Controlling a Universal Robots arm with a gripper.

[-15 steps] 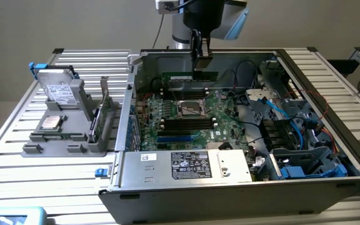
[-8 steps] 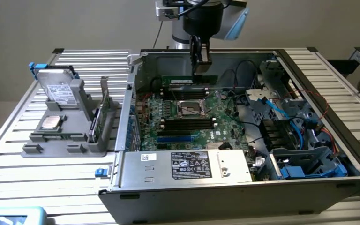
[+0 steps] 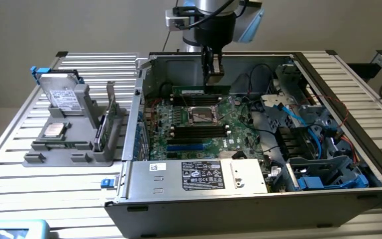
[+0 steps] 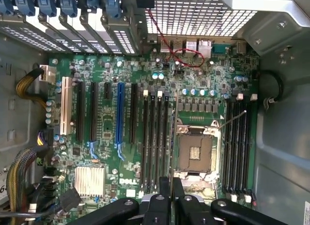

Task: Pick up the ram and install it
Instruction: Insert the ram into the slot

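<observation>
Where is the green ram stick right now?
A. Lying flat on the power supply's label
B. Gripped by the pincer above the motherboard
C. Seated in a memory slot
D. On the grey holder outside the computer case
B: in the exterior view the ram stands on edge directly under the pincer, over the motherboard, and the wrist view shows the memory slots bare.

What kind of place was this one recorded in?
Probably a robotics lab bench set up for computer assembly. An open computer case with its motherboard laid bare lies on a slatted metal table, beside a grey holder of loose computer parts.
</observation>
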